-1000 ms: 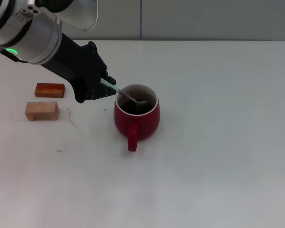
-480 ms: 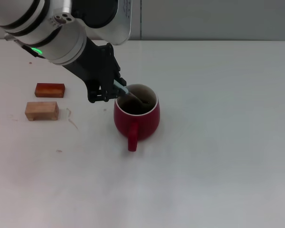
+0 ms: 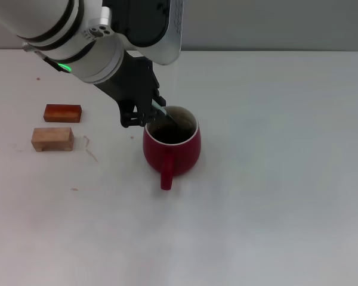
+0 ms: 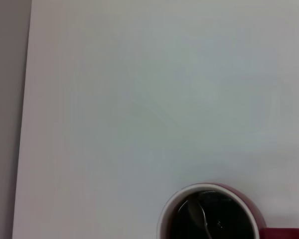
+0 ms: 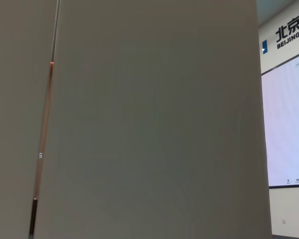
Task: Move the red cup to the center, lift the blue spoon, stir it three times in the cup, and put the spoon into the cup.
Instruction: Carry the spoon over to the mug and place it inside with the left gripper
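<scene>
The red cup [image 3: 172, 146] stands near the middle of the white table, handle toward me. It also shows in the left wrist view [image 4: 212, 214], dark inside. My left gripper [image 3: 148, 113] is at the cup's far left rim, shut on the blue spoon [image 3: 161, 111]. Its pale handle slants down from the fingers. The grey metal bowl [image 4: 195, 213] is inside the cup. The right gripper is out of the head view; its wrist view shows a grey panel, a screen and a wall sign.
Two wooden blocks lie at the left: a reddish one [image 3: 62, 112] and a pale one [image 3: 52, 138] nearer me. The white table [image 3: 274, 179] stretches to the right of the cup and in front of it.
My left arm has moved right and closer over the cup. The spoon has tipped steeper, with its bowl still inside. The cup has not moved.
</scene>
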